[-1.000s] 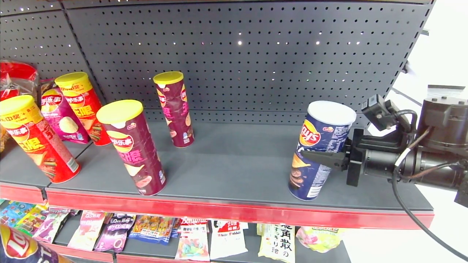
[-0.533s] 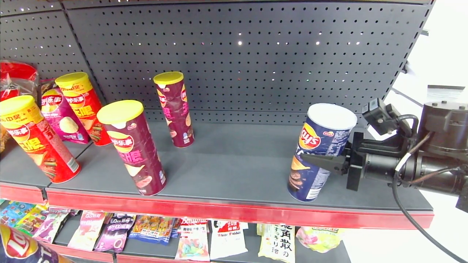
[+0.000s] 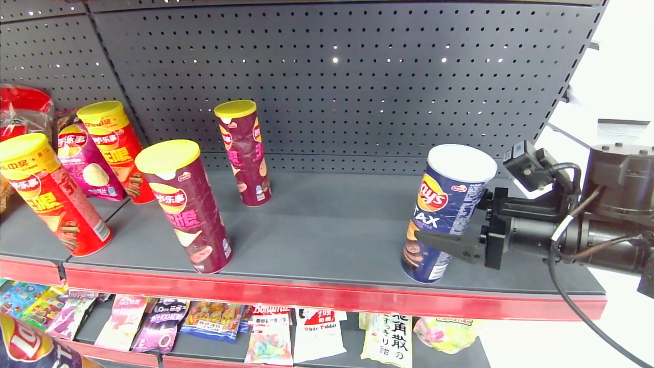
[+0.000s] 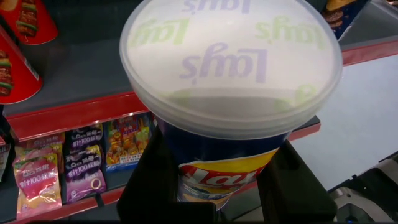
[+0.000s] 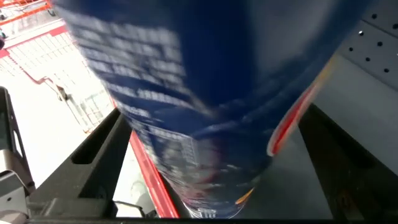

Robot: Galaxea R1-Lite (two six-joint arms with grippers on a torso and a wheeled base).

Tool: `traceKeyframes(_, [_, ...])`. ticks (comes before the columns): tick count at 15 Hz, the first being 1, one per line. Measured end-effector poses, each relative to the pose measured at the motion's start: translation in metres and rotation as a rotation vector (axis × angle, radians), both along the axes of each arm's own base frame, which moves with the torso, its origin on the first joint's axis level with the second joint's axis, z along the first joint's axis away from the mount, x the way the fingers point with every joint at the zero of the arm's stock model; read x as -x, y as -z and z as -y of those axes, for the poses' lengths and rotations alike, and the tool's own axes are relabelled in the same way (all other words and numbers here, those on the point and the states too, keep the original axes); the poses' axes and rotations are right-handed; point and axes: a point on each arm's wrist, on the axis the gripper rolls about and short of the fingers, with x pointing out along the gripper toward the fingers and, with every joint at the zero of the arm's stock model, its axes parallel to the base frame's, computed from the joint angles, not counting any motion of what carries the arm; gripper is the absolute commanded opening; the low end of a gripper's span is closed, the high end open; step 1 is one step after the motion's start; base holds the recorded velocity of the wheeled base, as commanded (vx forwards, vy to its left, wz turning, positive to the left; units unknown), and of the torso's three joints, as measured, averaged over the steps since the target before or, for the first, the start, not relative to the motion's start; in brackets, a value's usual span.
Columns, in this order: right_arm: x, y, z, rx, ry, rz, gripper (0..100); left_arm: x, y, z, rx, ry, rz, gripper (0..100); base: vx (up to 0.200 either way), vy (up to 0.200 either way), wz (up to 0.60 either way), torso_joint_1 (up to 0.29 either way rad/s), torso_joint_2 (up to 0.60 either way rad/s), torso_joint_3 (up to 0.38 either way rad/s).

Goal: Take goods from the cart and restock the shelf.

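Two blue cans are in play on this restock. One blue can (image 3: pixel 449 204) is standing at the right end of the shelf (image 3: pixel 327 230), close behind its red front lip (image 3: pixel 327 299). The right tool (image 3: pixel 431 230) is straddling it low down, jaws fully open, wider than the can and, to my eye, sitting loose rather than squeezing. The left tool (image 4: pixel 221 162) is clamping the second blue can (image 4: pixel 230 68) around its upper body, low at the left and off the shelf. I am judging this as the letting-go. The right tool should be backing straight out along its own arm without brushing the tall, tippy can, which is sitting near enough to the lip to fall. Its label is facing outward nicely, showing a round red-and-yellow badge, white block letters and a picture of crisps. The yellow-topped purple cans (image 3: pixel 184 204) and red cans (image 3: pixel 46 194) further left are wearing big bold characters, and I am leaving all that print unread.
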Motion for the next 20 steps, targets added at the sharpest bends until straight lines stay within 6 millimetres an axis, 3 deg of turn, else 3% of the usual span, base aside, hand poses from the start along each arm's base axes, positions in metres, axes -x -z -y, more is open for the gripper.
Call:
traceKeyframes(3, [0.009, -0.002, 0.008, 0.002, 0.058, 0.010, 100, 0.000, 0.000, 0.000, 0.001, 0.007, 0.000, 0, 0.000, 0.000, 0.00, 0.000, 0.00, 0.000])
traceKeyframes(7, [0.047, -0.001, 0.025, -0.010, 0.117, 0.007, 100, 0.000, 0.000, 0.000, 0.002, 0.017, -0.001, 0, 0.000, 0.000, 0.00, 0.000, 0.00, 0.000])
traceKeyframes(10, [0.088, 0.004, 0.040, -0.040, 0.232, 0.008, 100, 0.000, 0.000, 0.000, 0.002, 0.018, -0.003, 0, 0.000, 0.000, 0.00, 0.000, 0.00, 0.000])
traceKeyframes(16, [0.174, 0.008, 0.079, -0.016, 0.740, 0.023, 100, 0.000, -0.002, 0.000, 0.003, 0.017, 0.005, 0, 0.000, 0.000, 0.00, 0.000, 0.00, 0.000])
traceKeyframes(20, [0.247, 0.002, 0.104, 0.073, 0.951, -0.056, 100, 0.000, -0.002, 0.000, 0.002, 0.021, 0.003, 0, 0.000, 0.000, 0.00, 0.000, 0.00, 0.000])
